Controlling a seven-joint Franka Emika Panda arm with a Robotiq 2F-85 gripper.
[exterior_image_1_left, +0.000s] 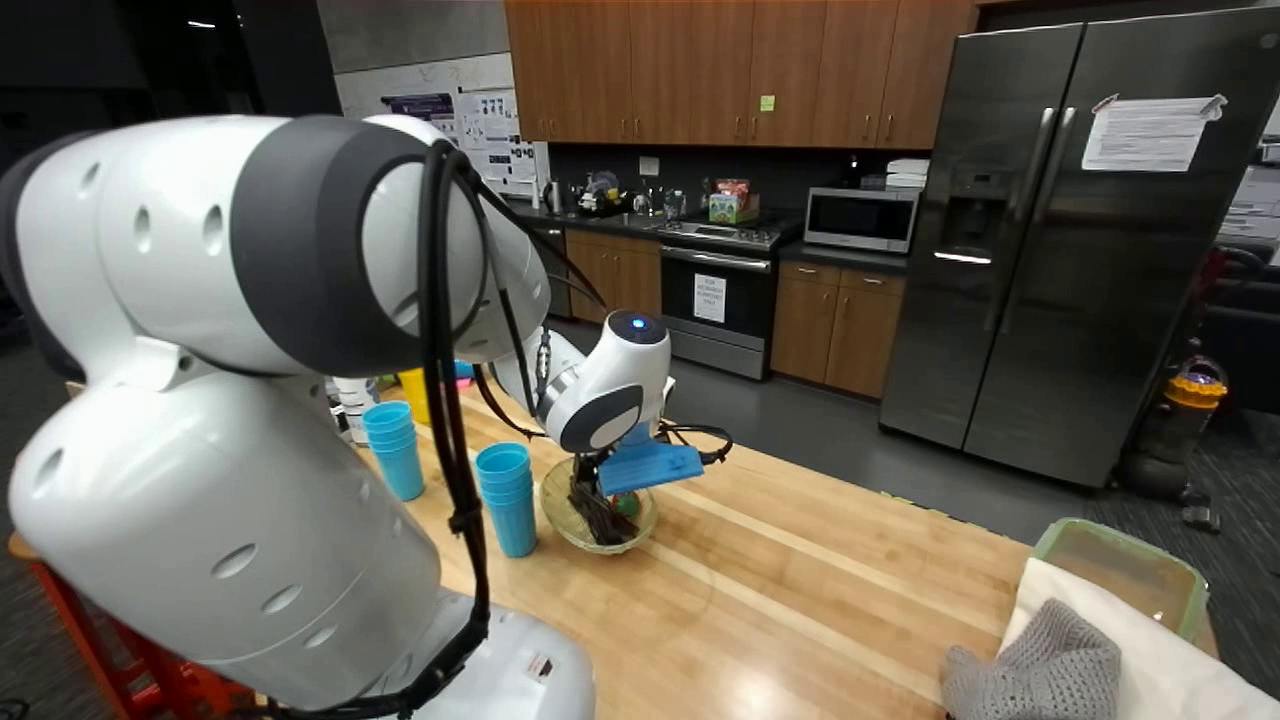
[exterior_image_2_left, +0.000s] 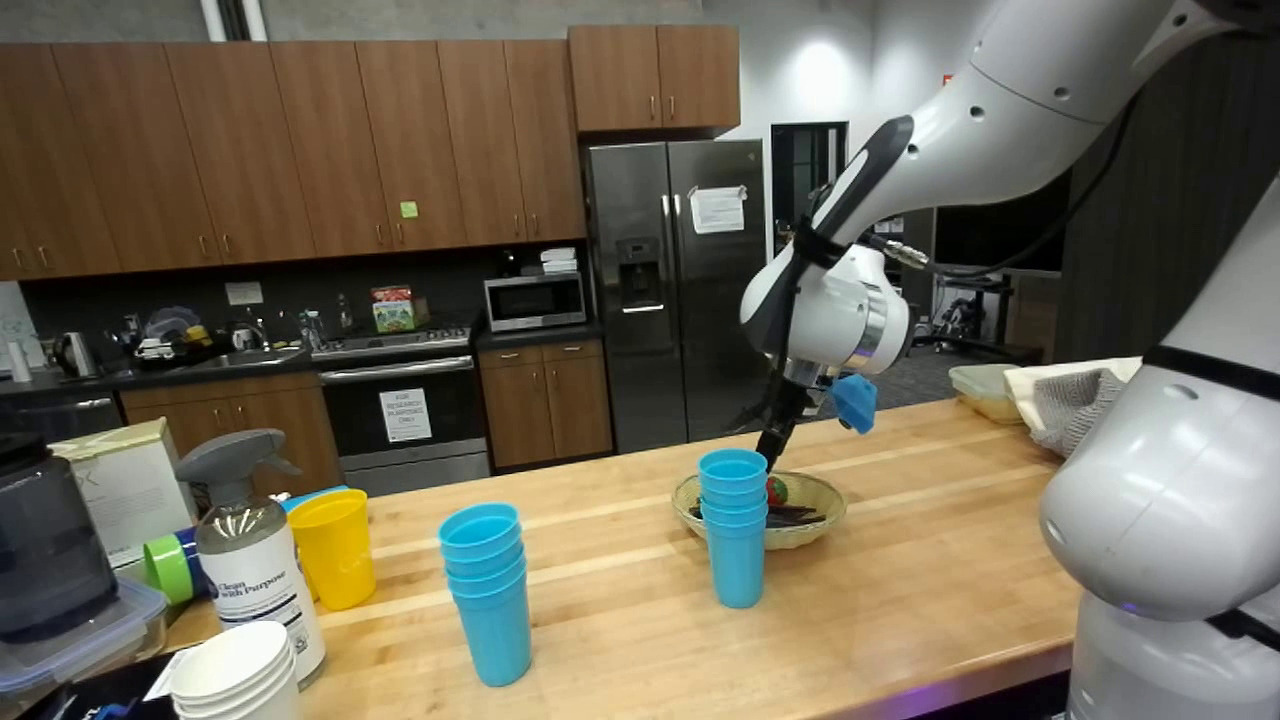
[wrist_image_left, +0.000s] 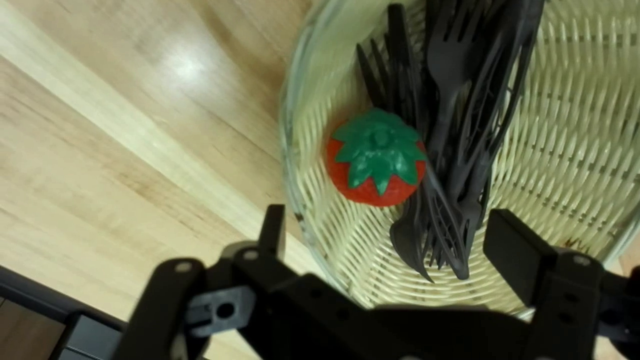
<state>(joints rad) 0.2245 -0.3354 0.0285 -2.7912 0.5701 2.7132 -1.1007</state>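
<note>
– Two jaws wide apart, nothing btwn them: that's my end effector (wrist_image_left: 386, 227) in wrist view, over the woven basket (wrist_image_left: 575, 150). Your read on the red fruit (wrist_image_left: 377, 160)?

– In the basket, nr the wall, green cap facing our cam, apparently touching the black cutlery (wrist_image_left: 452, 125). Judged side to side it's abt centred btwn the jaws, but fwd of the tips.

– Agreed. One jaw shows past the rim, tho, other over the weave. Can't tell height from here.

– Then I'd go fwd & get both tips inside the rim before any lowering, else the wall prob takes the push. Cutlery crowds the fruit's side away from the wall; a small wrist turn may find a cleaner gap. Slow descent.

– Noted. Blue cups (exterior_image_2_left: 735, 545) sit nr the basket in both exterior views; I'd keep moves over the table (exterior_image_2_left: 600, 560) tight, so nothing tips.
</note>
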